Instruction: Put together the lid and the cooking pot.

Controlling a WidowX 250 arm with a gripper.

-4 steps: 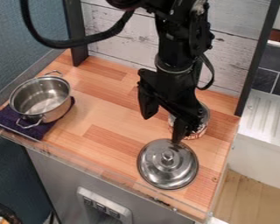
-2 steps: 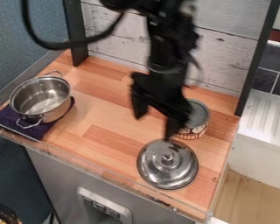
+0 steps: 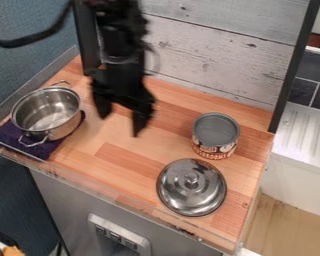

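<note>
Going from left to right, we see the round, shiny steel cooking pot (image 3: 46,114) at the left end of the light wood-block counter (image 3: 122,150), to the left of the black two-finger gripper (image 3: 120,122) and apart from it. The gripper hangs over the counter between the pot and the lid, its two fingers spread and nothing held between them. Well off to its right, and closer to the counter's front edge, we find the round, domed steel lid (image 3: 191,187), lying on the wood and apart from the pot. Around these, again from the left, we have a dark purple cloth (image 3: 6,134) under the pot, then a dark upright post (image 3: 88,50) behind the gripper, and a whitewashed plank panel (image 3: 209,55) along the back. A grey-topped cylindrical can (image 3: 216,136) with a printed label stands upright just behind the lid, towards the panel; we see it to the right of the straight line from gripper to lid. As for how things point, the pot sits upright with its mouth facing up, and the line through its two wire loop handles slants from the lower left to the upper right of our view. The lid lies dome up, its small knob (image 3: 191,179) on top, and its outline is round, so we cannot single out a long axis.
</note>
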